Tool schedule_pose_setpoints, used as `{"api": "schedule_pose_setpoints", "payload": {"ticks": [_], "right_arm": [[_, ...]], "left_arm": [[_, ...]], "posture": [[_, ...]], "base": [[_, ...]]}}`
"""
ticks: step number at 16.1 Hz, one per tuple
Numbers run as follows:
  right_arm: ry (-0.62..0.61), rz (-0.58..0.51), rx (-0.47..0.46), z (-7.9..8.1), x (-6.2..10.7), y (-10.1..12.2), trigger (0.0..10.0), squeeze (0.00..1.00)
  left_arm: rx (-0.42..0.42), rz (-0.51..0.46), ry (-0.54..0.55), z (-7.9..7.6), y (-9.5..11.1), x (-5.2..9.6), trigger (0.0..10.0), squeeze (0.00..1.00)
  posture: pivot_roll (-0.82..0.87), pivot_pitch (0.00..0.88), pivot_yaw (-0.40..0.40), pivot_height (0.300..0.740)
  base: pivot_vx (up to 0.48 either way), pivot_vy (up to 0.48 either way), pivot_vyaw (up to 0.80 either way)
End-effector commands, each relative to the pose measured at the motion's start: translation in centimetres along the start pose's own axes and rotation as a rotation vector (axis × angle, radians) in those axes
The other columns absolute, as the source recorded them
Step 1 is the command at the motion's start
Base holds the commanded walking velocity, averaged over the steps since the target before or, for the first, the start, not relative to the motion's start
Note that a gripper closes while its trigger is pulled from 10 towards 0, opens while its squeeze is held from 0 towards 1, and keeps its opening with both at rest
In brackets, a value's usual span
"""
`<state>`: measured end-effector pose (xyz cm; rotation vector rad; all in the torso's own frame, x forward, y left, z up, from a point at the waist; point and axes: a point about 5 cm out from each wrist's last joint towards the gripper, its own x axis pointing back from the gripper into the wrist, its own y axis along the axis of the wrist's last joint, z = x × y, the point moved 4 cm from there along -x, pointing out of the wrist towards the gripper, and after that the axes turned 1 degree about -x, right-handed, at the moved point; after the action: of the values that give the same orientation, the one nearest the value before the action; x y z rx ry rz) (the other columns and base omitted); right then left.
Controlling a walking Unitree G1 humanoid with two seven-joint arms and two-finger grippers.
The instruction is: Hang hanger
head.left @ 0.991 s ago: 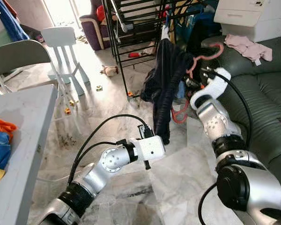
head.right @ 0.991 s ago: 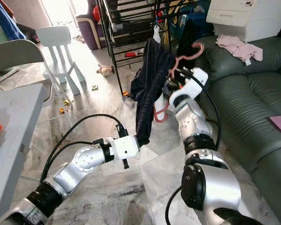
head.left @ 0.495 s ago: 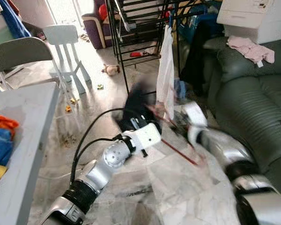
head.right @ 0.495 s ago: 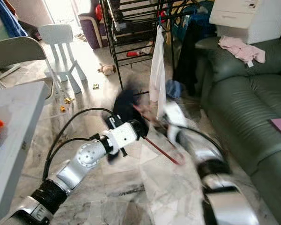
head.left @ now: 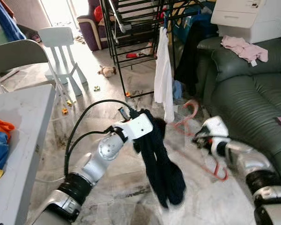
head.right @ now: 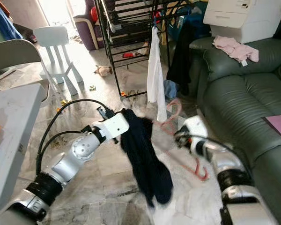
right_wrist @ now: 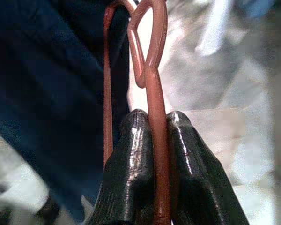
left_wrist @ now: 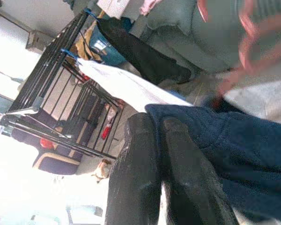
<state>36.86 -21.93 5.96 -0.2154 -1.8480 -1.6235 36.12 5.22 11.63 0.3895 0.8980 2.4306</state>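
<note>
A dark navy garment (head.left: 160,161) hangs limp from my left gripper (left_wrist: 152,123), which is shut on its top edge well above the floor. To the right, my right gripper (right_wrist: 156,116) is shut on the rod of a red wire hanger (right_wrist: 157,154). The hanger (head.left: 217,169) is blurred and well above the floor in front of the sofa, its hook (head.left: 190,108) toward the rack. The hanger is beside the garment; whether they touch I cannot tell. The black drying rack (head.left: 113,28) stands behind, with a white shirt (head.left: 164,79) hanging from it.
A green sofa (head.left: 253,89) with a pink cloth (head.left: 243,47) fills the right side. A grey table (head.left: 23,126) with folded clothes is at the left. A white child's chair (head.left: 61,44), a grey chair (head.left: 14,56) and small toys (head.left: 107,70) stand on the marble floor.
The right gripper dropped from up near the rack to a lower place still well above the floor with the hanger. The navy garment, earlier hanging by the hanger, now hangs from the left gripper.
</note>
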Motion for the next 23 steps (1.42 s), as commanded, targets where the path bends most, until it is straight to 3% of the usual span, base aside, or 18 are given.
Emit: {"api": "schedule_pose_setpoints", "payload": {"ticks": [1, 3, 4, 5, 8, 10, 11, 12, 13, 16, 18, 19, 23], "right_arm": [[-0.179, -0.112, -0.029, -2.8, 0.7, 3.1, 10.0, 0.0], [-0.307, -0.259, -0.131, -4.7, 1.6, 6.6, 10.0, 0.0], [-0.341, -0.411, -0.279, -5.1, 2.3, 9.8, 10.0, 0.0], [-0.341, -0.441, -0.309, -5.1, 2.4, 10.4, 10.0, 0.0], [-0.21, -0.725, -0.48, -2.1, 2.8, 17.0, 10.0, 0.0], [-0.122, -0.823, -0.549, 0.3, 2.7, 19.8, 10.0, 0.0], [-0.09, -0.856, -0.544, 1.6, 2.6, 21.0, 10.0, 0.0], [-0.073, -0.881, -0.481, 3.0, 2.7, 22.1, 10.0, 0.0], [-0.029, -0.895, -0.355, 5.5, 2.5, 23.2, 10.0, 0.0], [0.003, -0.906, -0.233, 7.2, 2.5, 23.5, 10.0, 0.0], [0.002, -0.908, -0.198, 7.2, 2.4, 22.8, 10.0, 0.0], [0.006, -0.914, -0.171, 7.0, 2.4, 21.9, 10.0, 0.0], [0.038, -0.877, 0.051, 7.7, 2.1, 18.4, 10.0, 0.0]], "left_arm": [[-0.019, -0.016, -0.007, 0.4, 0.0, 0.2, 10.0, 0.0], [-0.014, -0.038, -0.087, -1.1, 0.2, 0.5, 10.0, 0.0], [0.013, -0.069, -0.172, -2.8, 0.7, 0.9, 10.0, 0.0], [0.016, -0.076, -0.19, -3.1, 0.8, 1.0, 10.0, 0.0], [0.092, -0.169, -0.355, -6.5, 3.0, 1.5, 10.0, 0.0], [0.131, -0.187, -0.405, -7.9, 3.8, 1.4, 10.0, 0.0], [0.134, -0.199, -0.433, -8.5, 4.2, 1.4, 10.0, 0.0], [0.166, -0.205, -0.452, -9.0, 4.7, 1.2, 10.0, 0.0], [0.167, -0.225, -0.47, -9.5, 5.6, 1.0, 10.0, 0.0], [0.203, -0.247, -0.476, -9.7, 6.6, 0.8, 10.0, 0.0], [0.248, -0.247, -0.474, -9.8, 6.8, 0.8, 10.0, 0.0], [0.281, -0.241, -0.474, -9.9, 6.7, 0.8, 10.0, 1.0], [0.276, -0.231, -0.451, -9.7, 6.1, 1.0, 10.0, 1.0]], "posture": [[-0.13, 0.0, 0.078, 0.74], [-0.12, 0.0, 0.079, 0.74], [-0.12, 0.0, 0.079, 0.74], [-0.12, 0.0, 0.077, 0.74], [-0.12, 0.0, 0.078, 0.74], [-0.12, 0.0, 0.079, 0.74], [-0.13, 0.0, 0.081, 0.74], [-0.12, 0.0, 0.081, 0.74], [-0.12, 0.0, 0.078, 0.74], [-0.12, 0.0, 0.073, 0.74], [-0.12, 0.0, 0.073, 0.74], [-0.12, 0.0, 0.074, 0.74], [-0.13, 0.0, 0.076, 0.74]], "base": [[0.0, 0.0, 0.0], [0.0, 0.0, 0.0], [0.0, 0.0, 0.0], [0.0, 0.0, 0.0], [0.0, 0.0, 0.0], [0.0, 0.0, 0.0], [0.0, 0.0, 0.0], [0.0, 0.0, 0.0], [0.0, 0.0, 0.0], [0.0, 0.0, 0.0], [0.0, 0.0, 0.0], [0.0, 0.0, 0.0], [0.0, 0.0, 0.0]]}}
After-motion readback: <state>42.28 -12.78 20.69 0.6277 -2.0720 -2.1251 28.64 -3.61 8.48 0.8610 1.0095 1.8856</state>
